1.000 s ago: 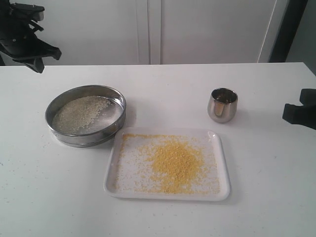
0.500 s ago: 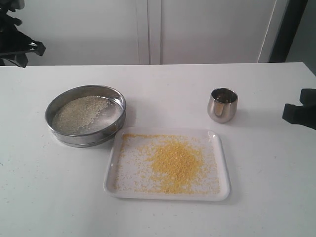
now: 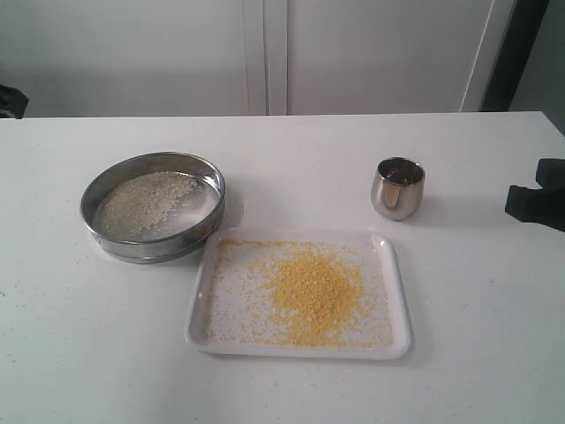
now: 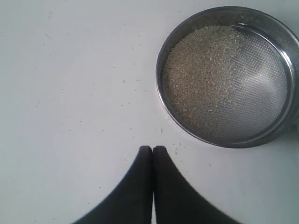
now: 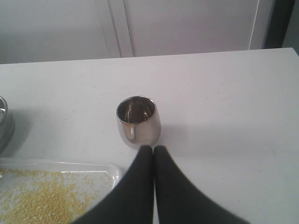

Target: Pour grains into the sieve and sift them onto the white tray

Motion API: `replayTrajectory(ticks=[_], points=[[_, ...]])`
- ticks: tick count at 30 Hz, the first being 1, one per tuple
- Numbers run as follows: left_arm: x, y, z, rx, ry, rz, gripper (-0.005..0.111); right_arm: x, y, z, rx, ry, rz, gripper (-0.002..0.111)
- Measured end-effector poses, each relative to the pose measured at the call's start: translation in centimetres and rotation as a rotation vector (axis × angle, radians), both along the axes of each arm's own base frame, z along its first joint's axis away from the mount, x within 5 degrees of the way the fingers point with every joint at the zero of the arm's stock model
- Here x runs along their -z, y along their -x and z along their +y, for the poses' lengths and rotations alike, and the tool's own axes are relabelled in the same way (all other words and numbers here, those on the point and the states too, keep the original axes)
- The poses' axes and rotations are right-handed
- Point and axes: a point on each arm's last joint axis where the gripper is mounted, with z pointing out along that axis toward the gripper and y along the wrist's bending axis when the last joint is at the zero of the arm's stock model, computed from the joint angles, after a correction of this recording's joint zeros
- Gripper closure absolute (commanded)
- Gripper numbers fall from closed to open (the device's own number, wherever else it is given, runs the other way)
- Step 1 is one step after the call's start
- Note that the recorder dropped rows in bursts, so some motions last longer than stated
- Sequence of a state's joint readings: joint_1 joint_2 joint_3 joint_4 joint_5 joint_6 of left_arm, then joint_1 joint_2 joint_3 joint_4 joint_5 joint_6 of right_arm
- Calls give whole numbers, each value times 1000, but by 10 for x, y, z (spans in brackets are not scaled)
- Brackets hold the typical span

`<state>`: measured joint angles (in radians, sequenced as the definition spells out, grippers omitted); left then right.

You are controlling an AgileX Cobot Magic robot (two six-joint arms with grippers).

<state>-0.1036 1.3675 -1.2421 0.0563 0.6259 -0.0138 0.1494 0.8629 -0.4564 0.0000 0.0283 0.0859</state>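
Observation:
The sieve (image 3: 153,206) rests on the table left of centre, with whitish rice-like grains (image 3: 141,203) piled on one side of its mesh. The left wrist view shows the same sieve (image 4: 278,60) and grains (image 4: 201,79). The white tray (image 3: 300,346) lies in front of it, strewn with yellow grains (image 3: 313,287). In the exterior view only a dark sliver of my left arm (image 3: 11,100) shows at the left edge. My left gripper (image 4: 153,149) is shut and empty. My right gripper (image 5: 153,148) is shut, empty, near the steel cup (image 5: 138,122).
The small steel cup (image 3: 398,187) stands upright behind the tray's right end. My right arm (image 3: 537,196) hangs at the right edge of the exterior view. A white wall runs behind the table. Stray grains dot the tabletop near the sieve.
My left arm has drawn back to the left, almost out of the exterior view. Sieve, tray, cup and right arm have not moved.

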Motion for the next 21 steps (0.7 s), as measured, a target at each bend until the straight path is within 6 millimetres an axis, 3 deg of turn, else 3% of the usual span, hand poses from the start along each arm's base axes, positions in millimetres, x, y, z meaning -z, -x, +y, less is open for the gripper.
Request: replayTrajectory(ticks=[14, 21], points=[[-19, 62, 6, -34, 42, -106, 106, 0, 0, 0, 0, 0, 0, 108], [-9, 119, 9, -64, 118, -121, 106, 0, 0, 0, 0, 0, 0, 108]])
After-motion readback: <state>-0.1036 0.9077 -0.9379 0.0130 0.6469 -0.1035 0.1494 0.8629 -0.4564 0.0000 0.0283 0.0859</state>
